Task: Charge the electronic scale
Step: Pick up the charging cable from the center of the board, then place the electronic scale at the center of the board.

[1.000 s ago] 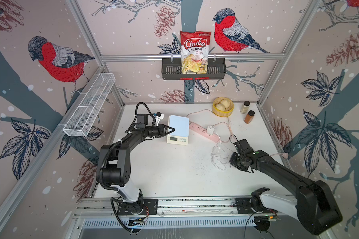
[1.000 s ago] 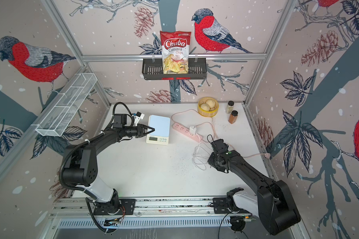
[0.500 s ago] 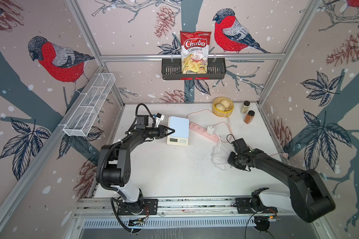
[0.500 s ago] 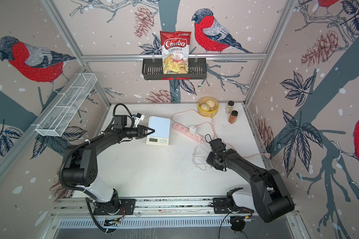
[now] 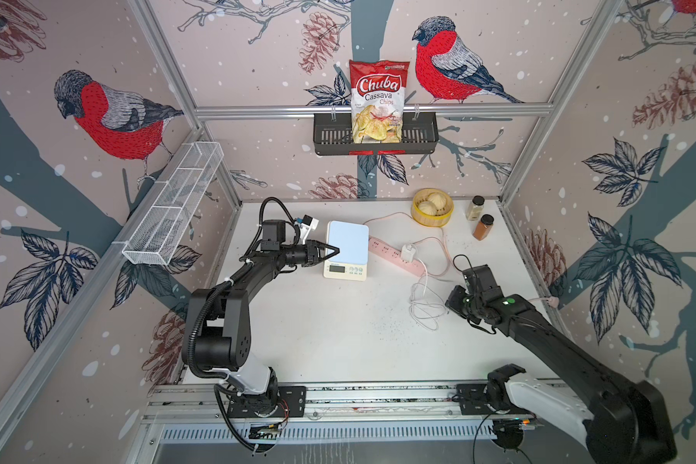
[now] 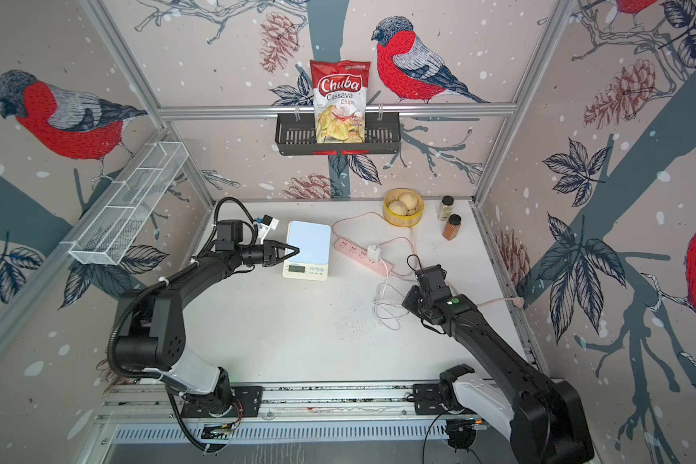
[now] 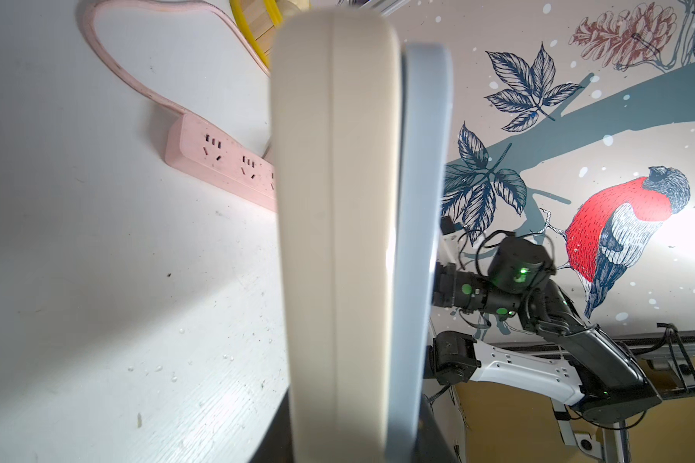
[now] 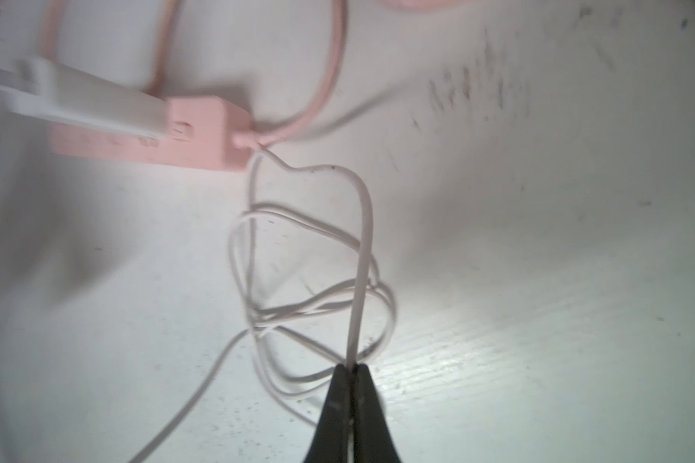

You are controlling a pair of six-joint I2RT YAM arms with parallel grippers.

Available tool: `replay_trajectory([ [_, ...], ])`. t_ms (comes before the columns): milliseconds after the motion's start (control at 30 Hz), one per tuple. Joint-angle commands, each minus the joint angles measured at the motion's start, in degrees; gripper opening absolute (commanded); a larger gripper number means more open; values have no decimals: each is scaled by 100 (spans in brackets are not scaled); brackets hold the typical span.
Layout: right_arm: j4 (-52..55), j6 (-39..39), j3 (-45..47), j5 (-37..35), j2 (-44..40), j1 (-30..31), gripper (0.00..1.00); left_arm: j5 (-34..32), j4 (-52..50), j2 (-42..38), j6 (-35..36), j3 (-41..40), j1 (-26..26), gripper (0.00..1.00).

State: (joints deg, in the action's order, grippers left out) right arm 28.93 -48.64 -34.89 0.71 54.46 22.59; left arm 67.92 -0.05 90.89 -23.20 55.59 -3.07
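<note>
So my right pincer point(image 8: 352, 371) is pinched tight on the thin white charging cable point(image 8: 365, 224), close to its loose loops on the white counter point(image 5: 318, 329). My left pincer point(image 5: 333, 252) is clamped on the side edge of the flat cream-white electronic scale with the pale blue plate point(image 5: 348, 245). The scale is held up in the air well above the counter, left of the long pink power strip point(image 5: 384, 250). From my right pincer, the scale is across the loops, farther back and over toward my left arm. Its long side runs front to back, with the little screen at the near end. My left arm is much nearer to it. I think the cable's end must go that way, but I cannot see the charging hole.
</note>
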Motion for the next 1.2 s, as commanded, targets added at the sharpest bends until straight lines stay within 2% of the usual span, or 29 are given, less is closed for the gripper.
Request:
replay_trajectory([
  [0,-77,-307,-221,72,-549,41,0,366,566,-186,-263,10,13,0],
  [200,-1369,-598,-324,295,-1128,529,0,456,1134,-499,-748,0,15,0],
  [400,-2691,-316,-690,125,-797,1327,0,655,2485,-681,-1776,-283,10,0],
  [600,-4141,-233,-484,229,-686,1380,0,748,3443,-858,-2605,-375,21,0],
  [767,-5767,-250,-61,324,-514,1387,0,784,4659,-680,-3879,-363,17,0],
  [867,-6325,-431,-12,319,-184,1389,2,819,4798,-511,-4211,-196,-26,0],
  [933,-6433,-524,-47,260,97,1389,4,784,3839,-388,-3646,52,-53,0],
  [1067,-6599,-661,-140,450,743,1371,1,244,61,101,-597,848,-80,0],
  [1100,-6679,-745,-121,522,840,1362,0,171,-352,347,-209,884,-73,0],
  [1167,-6873,-897,-34,617,946,1354,0,156,-270,747,-210,627,-71,0],
])
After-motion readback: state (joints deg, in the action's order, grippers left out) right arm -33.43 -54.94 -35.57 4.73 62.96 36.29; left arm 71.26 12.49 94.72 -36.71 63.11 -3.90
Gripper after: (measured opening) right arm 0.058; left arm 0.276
